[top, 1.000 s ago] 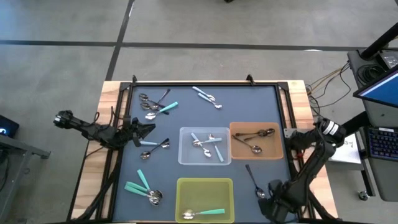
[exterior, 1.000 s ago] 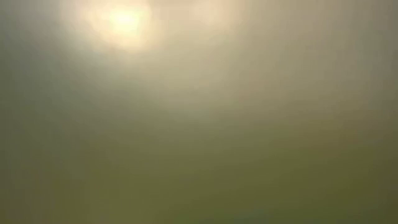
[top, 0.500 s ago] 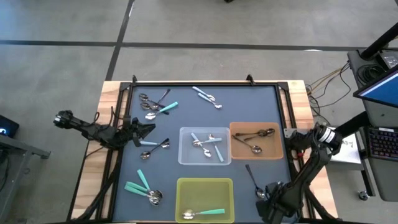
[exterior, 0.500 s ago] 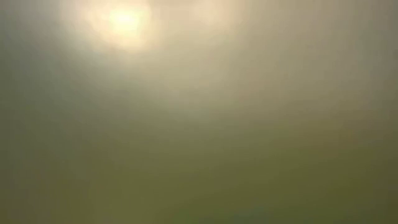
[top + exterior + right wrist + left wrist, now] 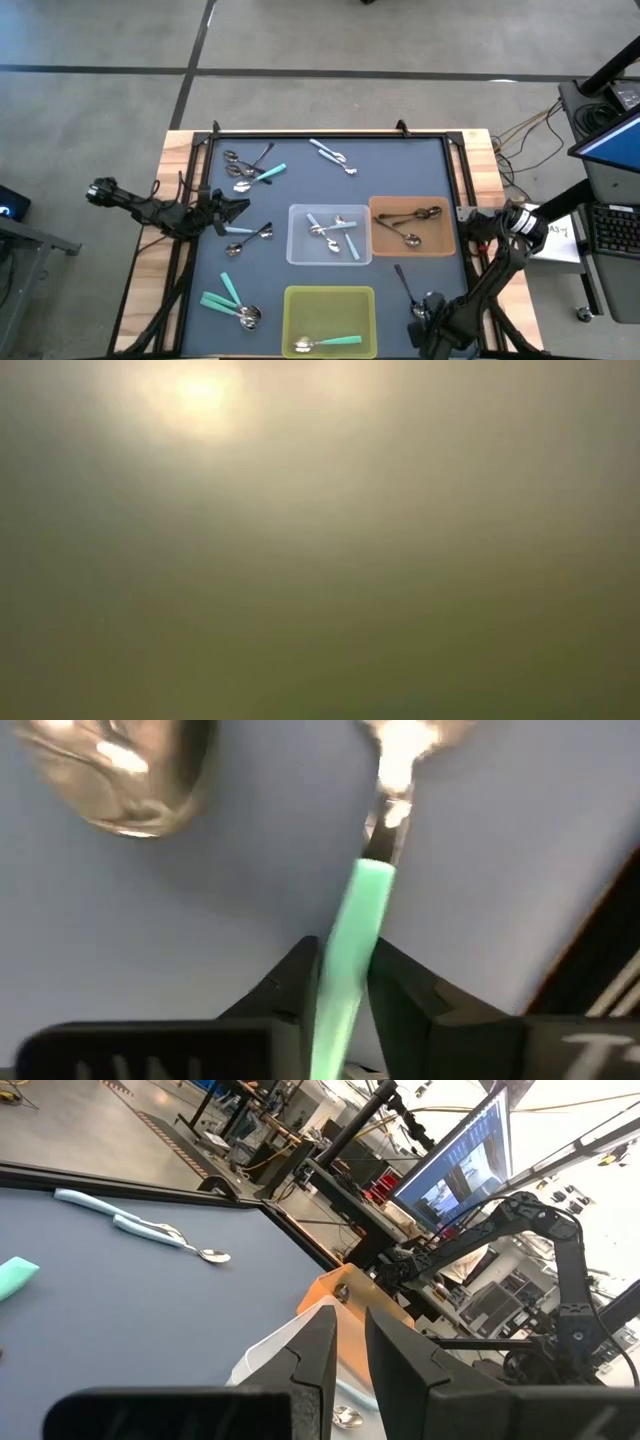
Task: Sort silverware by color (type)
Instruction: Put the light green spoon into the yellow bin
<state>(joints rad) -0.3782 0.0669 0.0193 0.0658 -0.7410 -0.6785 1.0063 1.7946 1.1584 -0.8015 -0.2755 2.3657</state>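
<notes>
Your right gripper has its jaws clamped on a teal-handled spoon, shiny bowl forward; left gripper nearly closed, empty.

Rear means the high view's top edge.

- Tabletop: carries everything below.
- Centre bin: mid-tabletop, with several spoons in it.
- Right bin: touching the centre bin's right side, with three spoons in it.
- Front bin: in front of the centre bin and apart from it, with one spoon in it.
- Rear-left cluster: spoons overlapping near the rear left corner.
- Rear pair: behind the centre bin.
- Left pair: just left of the centre bin.
- Front-left cluster: left of the front bin.
- Lone spoon: in front of the right bin, to the right of the front bin.
- Left hand: at the left edge, between the rear-left cluster and the left pair.
- Right hand: at the front right, by the lone spoon; the clamped spoon has its handle between the fingers.
</notes>
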